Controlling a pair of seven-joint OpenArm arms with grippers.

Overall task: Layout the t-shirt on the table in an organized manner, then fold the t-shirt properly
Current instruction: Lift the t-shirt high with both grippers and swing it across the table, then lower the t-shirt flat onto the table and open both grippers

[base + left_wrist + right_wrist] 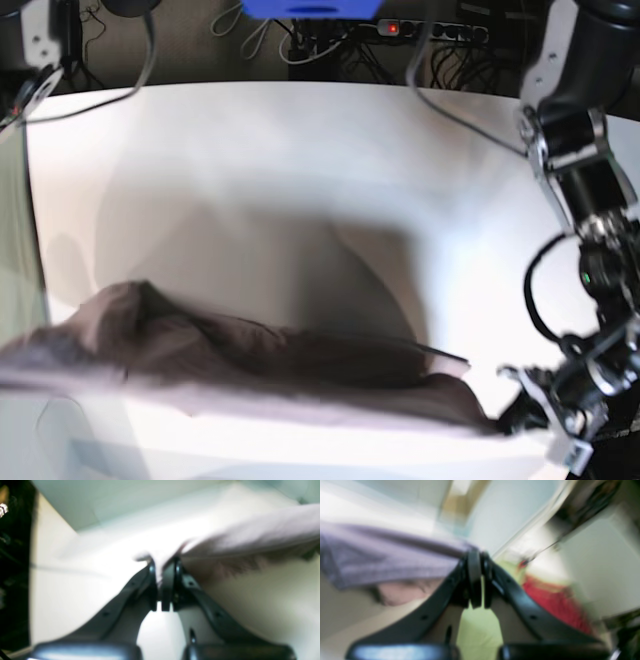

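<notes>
Left pincer (165,580) closed tight, pads pinching a fold of the t-shirt (250,540); cloth runs away from the grip toward the right of the left wrist view as a stretched, blurred band, lifted over the table (62,592). Right pincer (480,577) likewise clamped, a corner of mauve fabric (382,555) caught at its tips and stretching off to the left of the right wrist view, hanging folds below it. Behind that pincer, blurred, a red patch (552,602) and a pale green surface (477,627), neither identifiable. In the base view, left pincer (520,405) low at the near right, at the end of the garment (300,370); right pincer itself outside that view, past its left edge. Shirt held taut between the two grips as a long, rumpled strip across the near part of the white table (300,160), bunched higher toward the left, its lower edge smeared by motion, so whether touching the tabletop cannot be told. Far edge of the table backed by cables and a power strip (430,30).
</notes>
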